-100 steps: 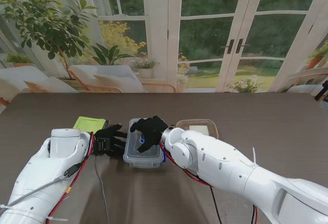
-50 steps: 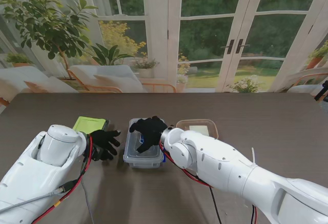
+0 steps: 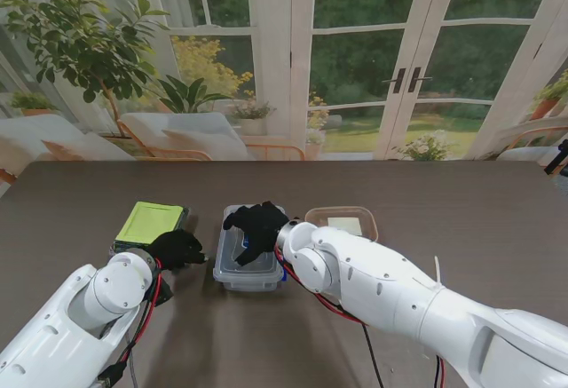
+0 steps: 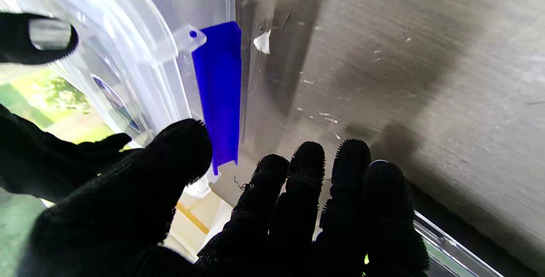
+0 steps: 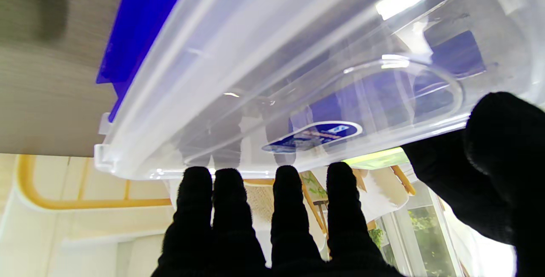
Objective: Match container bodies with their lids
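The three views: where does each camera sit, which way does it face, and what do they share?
Stand view: above the shoulders, facing down at the table; both arms show.
Left wrist view: along the left hand toward the clear container and its blue latch.
Right wrist view: along the right hand resting over the same container's lid.
Shared: all three show the clear container.

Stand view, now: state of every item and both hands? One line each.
clear container: lid on, right hand resting on top; blue latch hangs down its side.
green-lidded container: lid on, untouched, left of the clear one.
brown-rimmed container: flat on the table, whether it has a lid cannot be told.
right hand: fingers spread over the clear lid, gripping nothing.
left hand: open, beside the clear container.
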Available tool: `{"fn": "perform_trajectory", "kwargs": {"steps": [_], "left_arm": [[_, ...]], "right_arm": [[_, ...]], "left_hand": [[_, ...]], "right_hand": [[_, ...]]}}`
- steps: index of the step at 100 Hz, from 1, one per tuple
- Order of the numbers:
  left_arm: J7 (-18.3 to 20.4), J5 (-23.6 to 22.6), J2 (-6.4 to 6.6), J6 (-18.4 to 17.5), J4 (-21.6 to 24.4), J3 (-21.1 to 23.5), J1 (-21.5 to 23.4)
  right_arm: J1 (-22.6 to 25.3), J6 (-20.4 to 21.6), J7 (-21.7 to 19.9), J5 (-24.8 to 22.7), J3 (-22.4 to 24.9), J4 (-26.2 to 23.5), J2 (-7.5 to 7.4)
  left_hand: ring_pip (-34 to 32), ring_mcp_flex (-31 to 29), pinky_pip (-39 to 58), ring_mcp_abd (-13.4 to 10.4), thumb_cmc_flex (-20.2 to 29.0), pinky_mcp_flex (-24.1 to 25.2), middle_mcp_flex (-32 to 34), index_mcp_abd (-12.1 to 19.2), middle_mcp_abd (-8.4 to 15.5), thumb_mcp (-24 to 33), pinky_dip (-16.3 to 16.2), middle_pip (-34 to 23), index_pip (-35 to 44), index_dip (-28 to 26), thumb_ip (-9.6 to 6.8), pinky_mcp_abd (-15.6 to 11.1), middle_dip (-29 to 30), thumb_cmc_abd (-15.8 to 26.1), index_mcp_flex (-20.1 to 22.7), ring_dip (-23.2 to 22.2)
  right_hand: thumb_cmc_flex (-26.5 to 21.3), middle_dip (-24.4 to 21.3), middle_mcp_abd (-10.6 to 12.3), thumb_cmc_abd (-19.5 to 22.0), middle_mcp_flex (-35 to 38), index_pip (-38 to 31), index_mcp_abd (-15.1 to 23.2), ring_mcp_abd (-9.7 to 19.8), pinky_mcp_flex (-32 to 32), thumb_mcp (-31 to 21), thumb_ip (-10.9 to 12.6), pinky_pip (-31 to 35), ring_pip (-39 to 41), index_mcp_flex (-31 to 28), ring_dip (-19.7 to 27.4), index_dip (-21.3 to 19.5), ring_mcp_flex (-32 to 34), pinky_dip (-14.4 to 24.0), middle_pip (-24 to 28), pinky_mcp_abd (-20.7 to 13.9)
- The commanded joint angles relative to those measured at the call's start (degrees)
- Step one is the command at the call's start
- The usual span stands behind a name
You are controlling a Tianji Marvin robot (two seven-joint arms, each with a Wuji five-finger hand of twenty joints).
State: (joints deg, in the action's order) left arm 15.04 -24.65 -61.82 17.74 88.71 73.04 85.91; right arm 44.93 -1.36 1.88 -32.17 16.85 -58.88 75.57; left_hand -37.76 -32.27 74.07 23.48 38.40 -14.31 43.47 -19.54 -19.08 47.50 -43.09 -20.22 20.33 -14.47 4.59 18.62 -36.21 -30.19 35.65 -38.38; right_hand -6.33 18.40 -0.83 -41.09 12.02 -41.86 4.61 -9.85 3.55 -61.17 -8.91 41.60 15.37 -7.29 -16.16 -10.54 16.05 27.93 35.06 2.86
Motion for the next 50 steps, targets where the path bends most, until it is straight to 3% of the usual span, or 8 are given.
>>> {"fn": "perform_trajectory", "kwargs": {"steps": [1, 21, 38, 50], "left_arm": [[1.23, -0.30, 0.38, -0.99, -0.18, 0.37, 0.95], [1.53, -3.19, 0.90, -7.96, -1.01, 0.94, 2.15], [1.76, -6.59, 1.40, -12.54, -1.89, 0.73, 2.38], [2.01, -8.29, 1.72, -15.61, -3.18, -0.02, 2.01]], "right_arm": [[1.35, 0.10, -1.85, -0.14, -1.00, 0.13, 0.31], [1.39, -0.09, -1.88, -0.22, -1.03, 0.01, 0.29], [1.34, -0.25, -1.74, -0.30, -1.08, 0.15, 0.39], [1.37, -0.27, -1.57, -0.27, -1.08, 0.35, 0.49]], "left_hand": [[3.59, 2.83, -1.58, -1.87, -2.31, 2.02, -2.33, 0.78, 1.82, 1.68, 2.59, 1.73, -0.43, 0.18, 2.17, -4.10, 2.85, -3.65, -1.70, 2.02], [10.22, 8.90, -8.16, -6.63, -2.36, 6.16, -7.86, 1.20, 3.58, 1.93, 7.71, 6.97, -5.18, 2.59, 2.73, -10.60, 8.54, -7.56, -5.03, 5.70], [17.81, 17.35, -18.05, -11.99, -2.87, 12.66, -16.89, 0.82, 5.43, 0.30, 12.70, 11.55, -12.81, 6.31, 2.99, -17.03, 13.03, -8.19, -11.79, 10.19], [22.13, 21.68, -25.07, -14.84, -4.56, 16.47, -22.13, 0.28, 6.48, -1.55, 15.77, 13.79, -17.11, 7.81, 3.29, -20.19, 15.01, -7.83, -16.51, 12.74]], "right_hand": [[-0.04, 0.30, 0.42, 0.31, -0.71, 0.28, 0.40, 5.35, -6.16, 1.21, 0.04, 0.09, 7.22, 1.32, -2.25, -0.11, 5.10, -0.16, -0.14, -0.46], [-0.05, 0.31, 0.41, 0.28, -0.59, 0.24, 0.34, 5.34, -6.12, 1.29, 0.04, 0.10, 7.28, 1.32, -2.26, -0.11, 5.21, -0.15, -0.10, -0.50], [0.05, 0.30, 0.48, 0.21, -0.71, 0.21, 0.33, 5.51, -6.14, 1.15, 0.03, 0.08, 7.33, 1.29, -2.27, -0.12, 5.27, -0.15, -0.15, -0.49], [-0.01, 0.31, 0.43, 0.19, -0.62, 0.17, 0.32, 5.50, -6.15, 1.18, 0.02, 0.09, 7.35, 1.26, -2.27, -0.14, 5.25, -0.14, -0.11, -0.50]]}}
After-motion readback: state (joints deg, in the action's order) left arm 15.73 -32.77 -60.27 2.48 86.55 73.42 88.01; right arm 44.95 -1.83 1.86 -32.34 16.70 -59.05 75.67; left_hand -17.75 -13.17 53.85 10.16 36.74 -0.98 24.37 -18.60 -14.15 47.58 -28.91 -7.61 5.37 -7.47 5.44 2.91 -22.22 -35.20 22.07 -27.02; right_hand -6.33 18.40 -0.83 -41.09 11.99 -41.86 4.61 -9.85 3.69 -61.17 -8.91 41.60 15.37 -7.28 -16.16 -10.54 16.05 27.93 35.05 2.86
